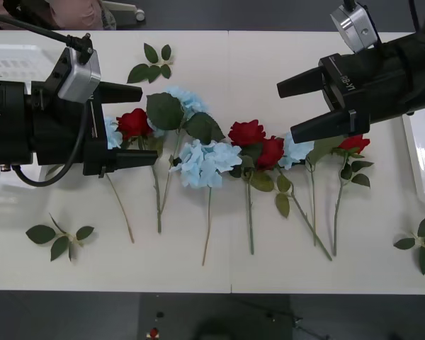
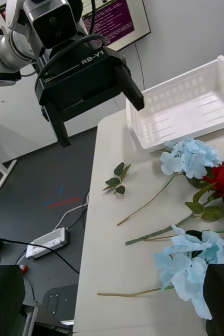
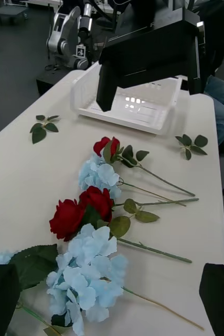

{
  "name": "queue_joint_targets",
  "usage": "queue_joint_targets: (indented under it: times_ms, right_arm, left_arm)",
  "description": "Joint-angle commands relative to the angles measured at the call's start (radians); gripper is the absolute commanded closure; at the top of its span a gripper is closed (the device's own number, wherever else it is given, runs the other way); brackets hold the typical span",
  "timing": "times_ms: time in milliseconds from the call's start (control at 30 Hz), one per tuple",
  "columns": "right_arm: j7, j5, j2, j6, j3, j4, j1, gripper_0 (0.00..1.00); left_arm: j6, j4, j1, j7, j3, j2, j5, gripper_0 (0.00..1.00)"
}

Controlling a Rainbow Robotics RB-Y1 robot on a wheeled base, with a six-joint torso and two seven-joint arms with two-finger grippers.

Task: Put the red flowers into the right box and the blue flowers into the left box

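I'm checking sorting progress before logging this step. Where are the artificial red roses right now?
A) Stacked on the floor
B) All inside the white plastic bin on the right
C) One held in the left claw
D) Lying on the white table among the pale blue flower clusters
D: the artificial red roses lie flat on the white table in a row mixed with the pale blue flower clusters, while the left claw and right claw are both open, holding nothing.

Table: a white tabletop (image 1: pixel 198 273) is seen, with a seam down the middle.
Floor: dark grey flooring (image 2: pixel 49 178) is spotted, cables and a power strip (image 2: pixel 48 242) lying there.
Wall: pale wall (image 2: pixel 195 31), a monitor (image 2: pixel 119 21) mounted on it.
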Motion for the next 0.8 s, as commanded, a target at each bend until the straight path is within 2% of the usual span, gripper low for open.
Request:
queue_joint_targets:
  times_ms: [33, 533, 567, 800]
  right_arm:
    - [0.009, -0.001, -0.004, 0.001, -0.012, -0.007, -0.024, 0.00]
    - [0.009, -0.001, -0.004, 0.001, -0.012, -0.007, -0.024, 0.00]
    - [0.009, 0.019, 0.029, 0.001, 0.033, 0.008, 0.048, 0.00]
    - [0.000, 0.063, -0.007, 0.044, 0.024, 0.013, 0.042, 0.00]
  left_arm:
    - [-0.009, -0.023, -0.016, 0.042, 0.009, -0.014, 0.013, 0.00]
    - [-0.009, -0.023, -0.016, 0.042, 0.009, -0.014, 0.013, 0.00]
    - [-0.009, -0.023, -0.016, 0.042, 0.009, -0.014, 0.013, 0.00]
    - [-0.012, 0.003, 0.016, 0.050, -0.006, -0.026, 0.018, 0.00]
